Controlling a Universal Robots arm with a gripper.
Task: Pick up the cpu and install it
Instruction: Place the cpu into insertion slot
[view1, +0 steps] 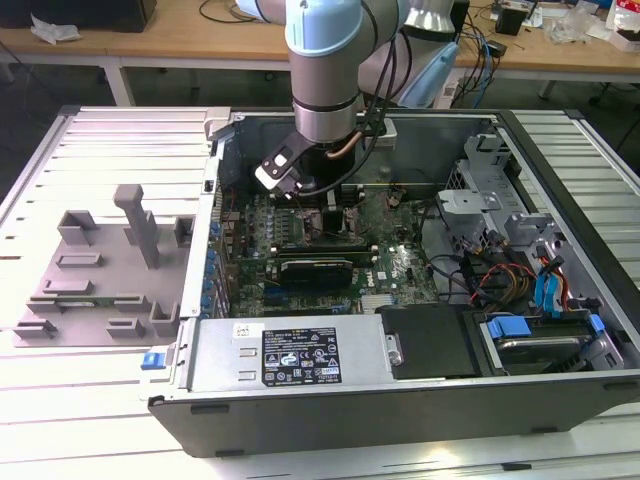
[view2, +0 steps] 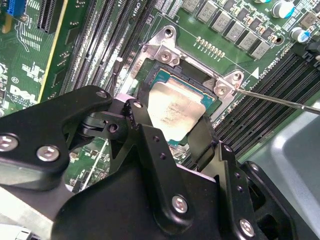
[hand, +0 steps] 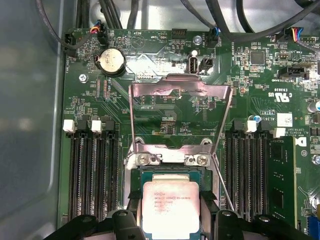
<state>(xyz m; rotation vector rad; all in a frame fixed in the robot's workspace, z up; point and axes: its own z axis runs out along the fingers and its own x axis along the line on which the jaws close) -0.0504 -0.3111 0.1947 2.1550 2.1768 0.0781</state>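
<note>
The cpu (hand: 171, 207) lies in or just above the socket (view2: 167, 51) on the motherboard (hand: 260, 75), mid-way inside the open computer case (view1: 400, 415). The gripper (view2: 175, 127) clasps it, its fingers (view2: 150, 135) drawn narrow against two opposite edges. The socket's load plate (hand: 180, 90) stands raised.

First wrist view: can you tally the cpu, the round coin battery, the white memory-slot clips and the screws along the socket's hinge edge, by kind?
cpu: 1
coin battery: 1
white slot clips: 4
socket hinge screws: 2
Total: 8
</note>
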